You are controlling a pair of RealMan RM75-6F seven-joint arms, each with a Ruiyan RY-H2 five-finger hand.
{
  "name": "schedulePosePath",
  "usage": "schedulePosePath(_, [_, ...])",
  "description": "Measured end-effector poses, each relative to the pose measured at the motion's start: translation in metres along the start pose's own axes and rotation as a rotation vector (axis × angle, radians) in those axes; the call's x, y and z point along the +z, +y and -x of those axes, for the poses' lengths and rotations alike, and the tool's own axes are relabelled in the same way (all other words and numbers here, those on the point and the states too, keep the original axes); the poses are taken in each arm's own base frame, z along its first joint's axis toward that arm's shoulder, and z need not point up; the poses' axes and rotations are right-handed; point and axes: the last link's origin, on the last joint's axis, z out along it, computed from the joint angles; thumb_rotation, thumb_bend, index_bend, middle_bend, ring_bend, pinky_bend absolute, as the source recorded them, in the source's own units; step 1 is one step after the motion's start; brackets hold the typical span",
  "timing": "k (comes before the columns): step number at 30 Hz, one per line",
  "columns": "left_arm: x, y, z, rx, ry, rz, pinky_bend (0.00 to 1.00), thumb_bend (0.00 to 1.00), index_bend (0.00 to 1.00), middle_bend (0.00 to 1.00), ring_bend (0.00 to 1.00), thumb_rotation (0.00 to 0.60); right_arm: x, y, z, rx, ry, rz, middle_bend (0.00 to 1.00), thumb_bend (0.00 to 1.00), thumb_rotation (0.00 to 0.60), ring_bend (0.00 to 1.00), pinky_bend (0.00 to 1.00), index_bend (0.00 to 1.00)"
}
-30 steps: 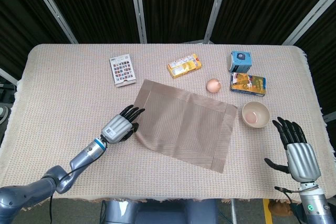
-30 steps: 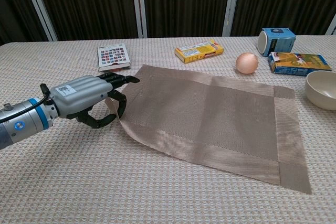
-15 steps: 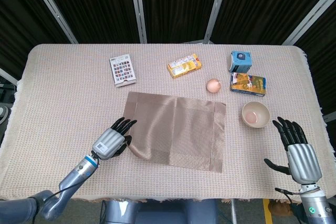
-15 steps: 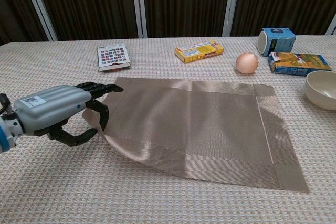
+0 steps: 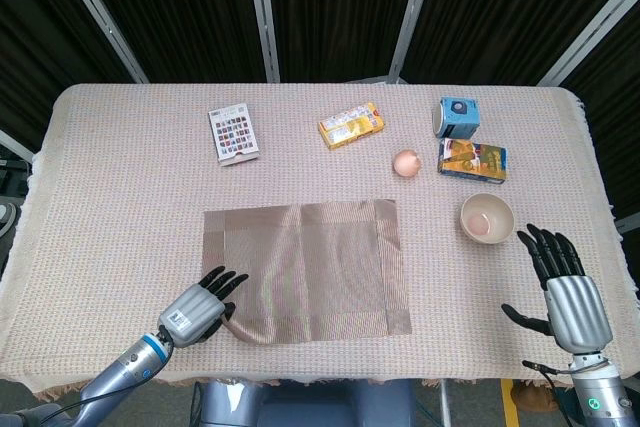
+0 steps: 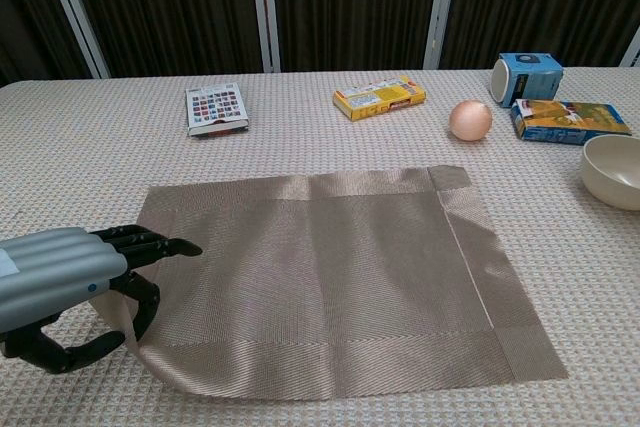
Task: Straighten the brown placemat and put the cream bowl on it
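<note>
Dragged toward the lower left, the brown placemat [image 5: 305, 269] now lies square; left hand [image 5: 197, 308] pinches its lifted corner. Right hand [image 5: 567, 285], fingers spread, empty, lower right beside cream bowl [image 5: 487, 218].

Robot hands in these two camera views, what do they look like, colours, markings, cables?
Both hands have ribbed silver-grey backs and black fingers. The left hand carries a small white sticker with dark print on its back, and its wrist has a blue band, then a white ring, leading to a grey forearm. The right hand shows a grey wrist below with a thin black cable looping beside it and a small teal mark.
</note>
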Motion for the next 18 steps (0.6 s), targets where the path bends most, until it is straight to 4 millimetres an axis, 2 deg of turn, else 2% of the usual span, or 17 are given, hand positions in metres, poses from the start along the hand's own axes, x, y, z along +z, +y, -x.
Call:
schedulePosePath(7, [-0.005, -0.005, 0.004, 0.007, -0.014, -0.02, 0.0, 0.49, 0.68, 0.0, 0.0, 0.6, 0.0, 0.0, 0.0, 0.001, -0.001, -0.002, 0.0, 0.0, 0.6, 0.0, 0.0, 0.0])
schedulePosePath(9, [-0.006, -0.006, 0.005, 0.008, -0.014, -0.024, 0.0, 0.45, 0.63, 0.0, 0.0, 0.6, 0.0, 0.0, 0.0, 0.001, 0.0, -0.001, 0.0, 0.0, 0.6, 0.0, 0.0, 0.0])
schedulePosePath(10, [-0.007, -0.007, 0.005, 0.007, -0.014, -0.026, 0.0, 0.37, 0.56, 0.0, 0.0, 0.6, 0.0, 0.0, 0.0, 0.001, 0.0, -0.001, 0.0, 0.0, 0.6, 0.0, 0.0, 0.0])
schedulePosePath(11, [-0.008, -0.007, 0.005, 0.006, -0.016, -0.027, 0.0, 0.23, 0.41, 0.0, 0.0, 0.6, 0.0, 0.0, 0.0, 0.0, 0.0, -0.001, 0.0, 0.0, 0.6, 0.0, 0.0, 0.0])
schedulePosePath(13, [-0.01, -0.008, 0.006, 0.001, -0.02, -0.027, 0.0, 0.05, 0.15, 0.0, 0.0, 0.6, 0.0, 0.0, 0.0, -0.002, -0.001, 0.0, 0.0, 0.0, 0.6, 0.0, 0.0, 0.0])
schedulePosePath(14, [-0.011, -0.008, 0.005, -0.001, -0.021, -0.026, 0.0, 0.0, 0.04, 0.0, 0.0, 0.6, 0.0, 0.0, 0.0, -0.002, -0.003, 0.0, 0.0, 0.0, 0.6, 0.0, 0.0, 0.0])
schedulePosePath(15, [-0.013, -0.009, 0.005, -0.007, -0.021, -0.027, 0.0, 0.0, 0.01, 0.0, 0.0, 0.6, 0.0, 0.0, 0.001, -0.003, -0.004, 0.001, 0.0, 0.0, 0.6, 0.0, 0.0, 0.0])
schedulePosePath(18, [-0.017, -0.011, 0.001, -0.027, -0.007, -0.032, 0.0, 0.0, 0.0, 0.0, 0.0, 0.6, 0.0, 0.002, 0.002, -0.007, -0.011, 0.007, 0.0, 0.0, 0.6, 0.0, 0.0, 0.0])
